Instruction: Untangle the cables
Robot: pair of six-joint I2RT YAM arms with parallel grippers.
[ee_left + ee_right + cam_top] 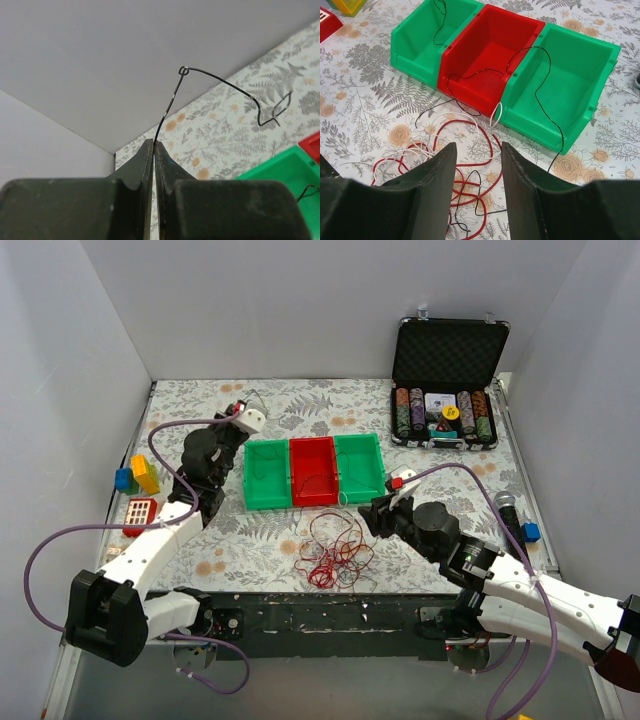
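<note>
my left pincer [154,145] is closed tight on one thin, stiff black wire [220,80], bent in curves. my right pincer [479,150] has its jaws half apart, holding nothing, above the cables [465,165], thin red, white and black loops at 6 o'clock from two green bins [415,55] and one red bin [495,45], smooth plastic.

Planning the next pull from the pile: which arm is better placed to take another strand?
Right. The right gripper, open, hangs right at the cable pile; the left gripper is shut on a thin black wire, away from the pile.
</note>
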